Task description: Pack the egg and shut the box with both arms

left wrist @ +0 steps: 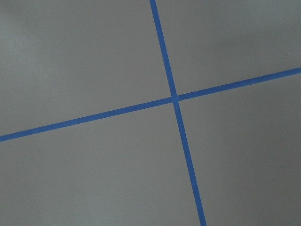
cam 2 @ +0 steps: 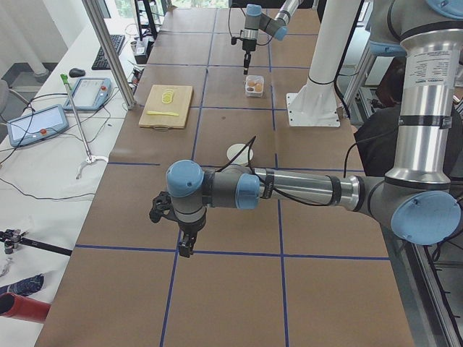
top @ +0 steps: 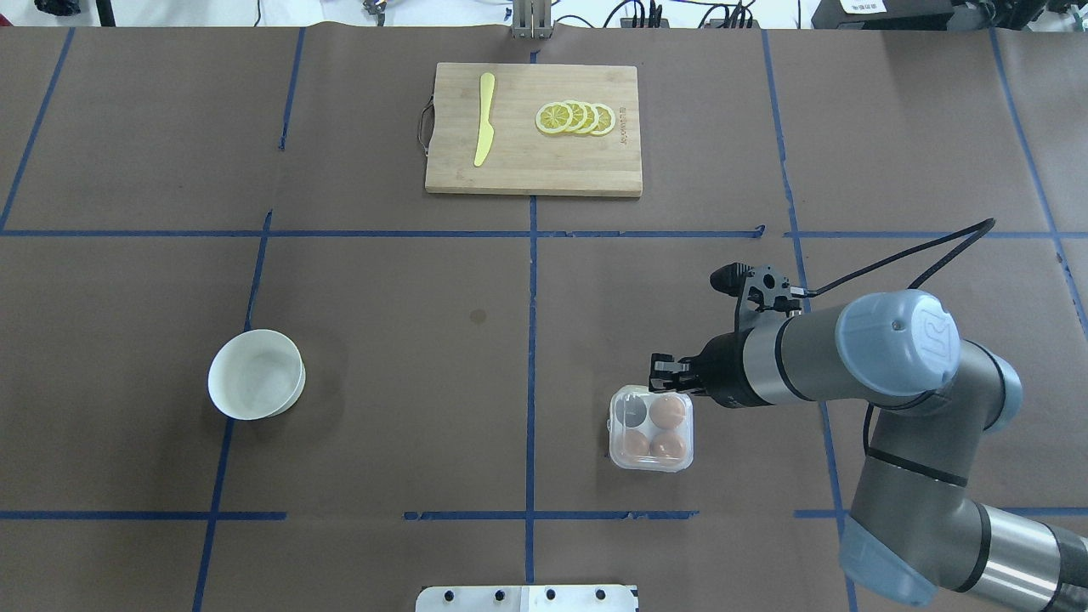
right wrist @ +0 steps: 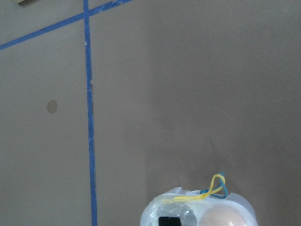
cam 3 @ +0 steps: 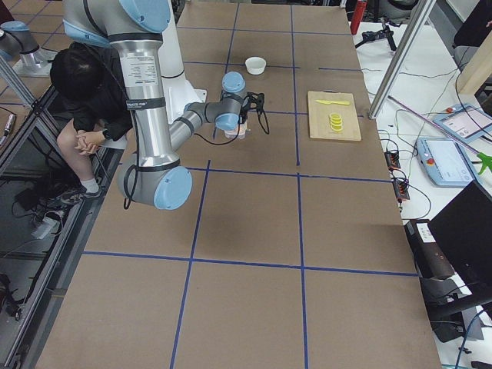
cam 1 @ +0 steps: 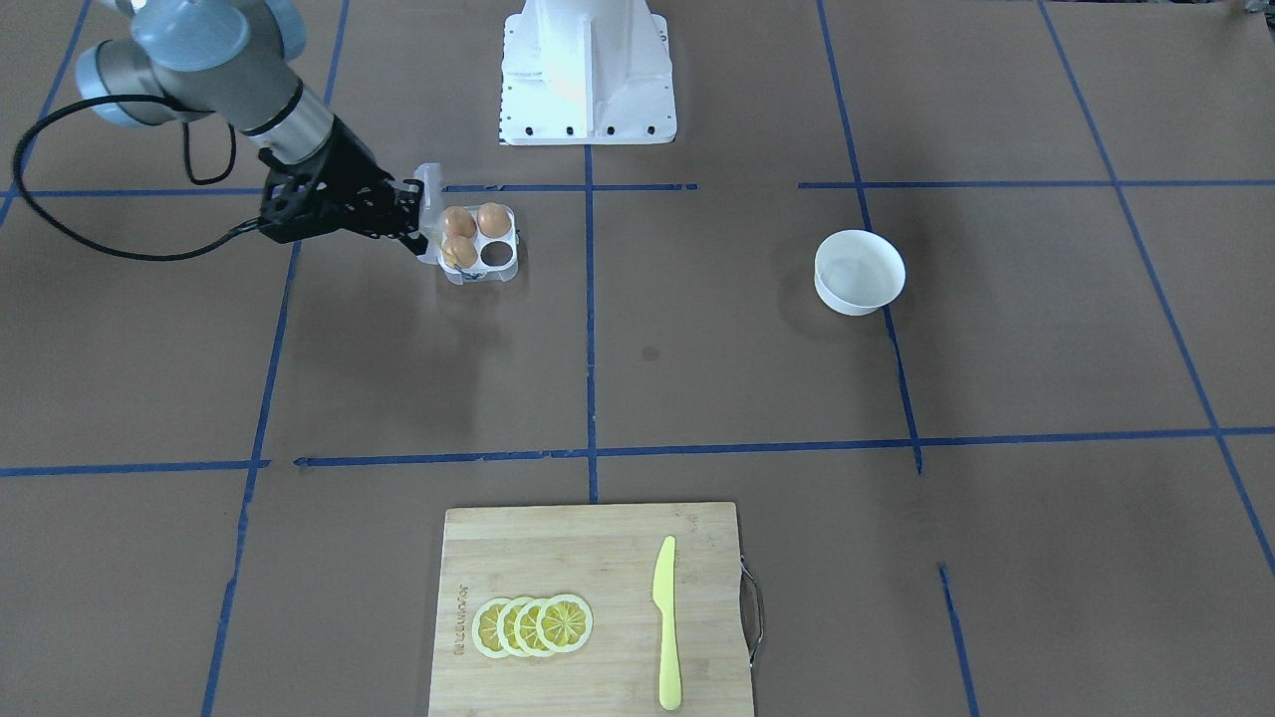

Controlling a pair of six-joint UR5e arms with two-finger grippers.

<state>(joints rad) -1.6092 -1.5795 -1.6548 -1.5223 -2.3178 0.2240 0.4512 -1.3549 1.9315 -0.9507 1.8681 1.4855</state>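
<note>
the box [cam 1: 480,276], a clear four-cell carton, sits on the brown table on the robot's right side, near the robot's base. three cells each hold an egg [cam 1: 493,219], and the fourth cell [cam 1: 495,255], on the side away from the robot and towards the table's middle, shows dark and unfilled. no egg shows outside the box in any view, so the packing looks as far along as the eggs on hand allow. the closing looks unfinished. in the front-facing view the lid [cam 1: 429,184] seems to stand up along the box's edge, right against the right gripper [cam 1: 416,217], though the clear plastic makes that hard to read. the right gripper sits at that edge, just beside the nearest eggs. whether its fingers pinch the lid or merely rest by it i cannot tell, since the wrist view shows only a sliver of the box. the left gripper [cam 2: 186,246] hangs over bare table well apart from the box, and its spread cannot be told either. so what is left, by my reading, is folding the lid down and bringing the left arm [cam 2: 289,189] over to help. counted: three eggs, one box, one white bowl [cam 1: 847,294], one cutting board [cam 1: 558,548], one yellow knife [cam 1: 665,622], four lemon slices [cam 1: 533,625], two arms.
</note>
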